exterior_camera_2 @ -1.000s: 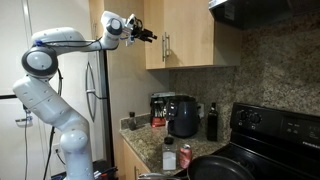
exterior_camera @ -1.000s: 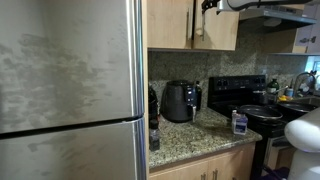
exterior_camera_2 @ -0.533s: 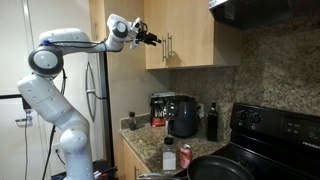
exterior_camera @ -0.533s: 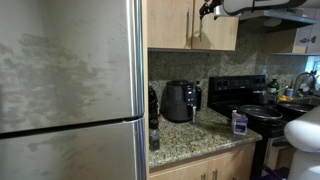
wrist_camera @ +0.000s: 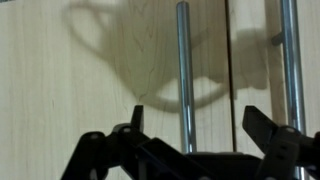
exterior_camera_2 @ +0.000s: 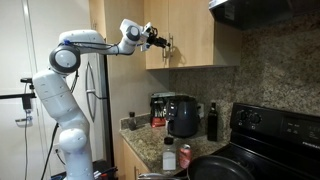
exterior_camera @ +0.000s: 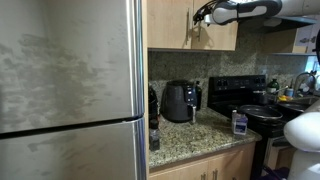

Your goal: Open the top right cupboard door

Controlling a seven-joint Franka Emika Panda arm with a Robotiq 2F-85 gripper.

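Hovering at the closed upper cupboard door (wrist_camera: 100, 60), hand (wrist_camera: 200, 135) at its vertical bar handle (wrist_camera: 183, 60).
Fingers (wrist_camera: 135, 130) stand apart with the handle between them; contact cannot be confirmed. Door hangs high above the counter (exterior_camera: 190, 135).
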